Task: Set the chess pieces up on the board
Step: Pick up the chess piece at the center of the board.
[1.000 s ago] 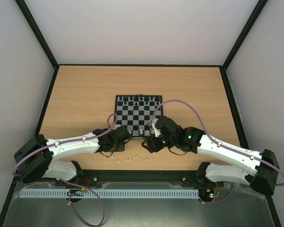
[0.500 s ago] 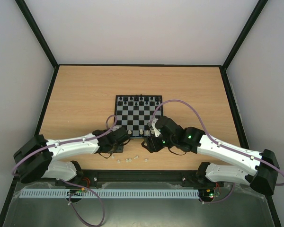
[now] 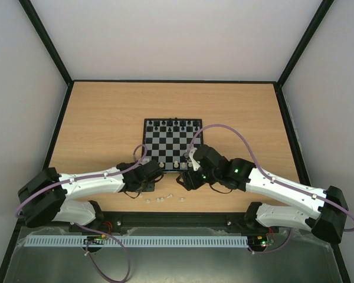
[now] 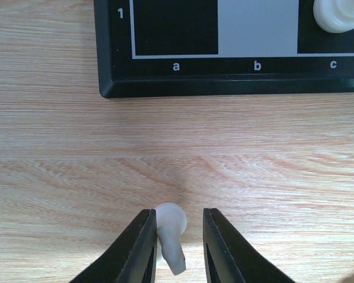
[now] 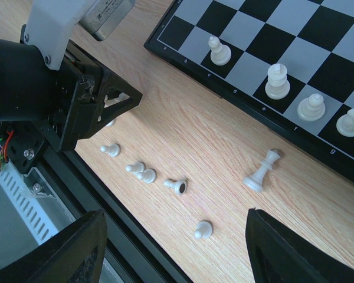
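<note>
Straddling a toppled white pawn [image 4: 172, 236] on the surface [image 4: 253, 153] beside the board [image 4: 224, 87] at its a1 corner, the left tool [image 4: 177, 216], narrow but not yet gripping, should pinch this light, slick piece across its head, while the right tool [image 5: 177, 236] hangs wide, empty.

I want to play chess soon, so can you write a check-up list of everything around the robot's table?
Surface: wooden table, plain wood around the board.
Job's things: board in the middle; a few white pieces stand on its near row; loose white pieces lie on the wood in front, a taller one on its side.
Clutter: nothing seen; black pieces stand on the far rows.
Grippers: left end effector straddles a lying pawn, not clamped; right end effector open, holding nothing.
Cables: purple cables loop off both arms; one arcs past the board's right edge.
Surroundings: white walls, slotted rail at the near edge.
</note>
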Available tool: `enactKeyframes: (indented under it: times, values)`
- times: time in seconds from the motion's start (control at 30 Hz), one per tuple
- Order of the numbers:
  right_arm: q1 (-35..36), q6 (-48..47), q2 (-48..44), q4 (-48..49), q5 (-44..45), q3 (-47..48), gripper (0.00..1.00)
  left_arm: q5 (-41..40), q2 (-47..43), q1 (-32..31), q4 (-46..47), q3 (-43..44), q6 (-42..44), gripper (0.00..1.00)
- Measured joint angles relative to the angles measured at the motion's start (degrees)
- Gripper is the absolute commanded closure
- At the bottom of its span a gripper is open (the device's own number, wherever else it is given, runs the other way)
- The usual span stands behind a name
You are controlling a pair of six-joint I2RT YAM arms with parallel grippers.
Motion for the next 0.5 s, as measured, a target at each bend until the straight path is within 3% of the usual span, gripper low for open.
enactKeyframes:
  times: [0.5]
  values:
    - [0.0, 0.0, 0.13, 0.0, 0.02, 0.0, 0.35, 0.22, 0.46, -0.22, 0.31, 0.04, 0.87, 0.89]
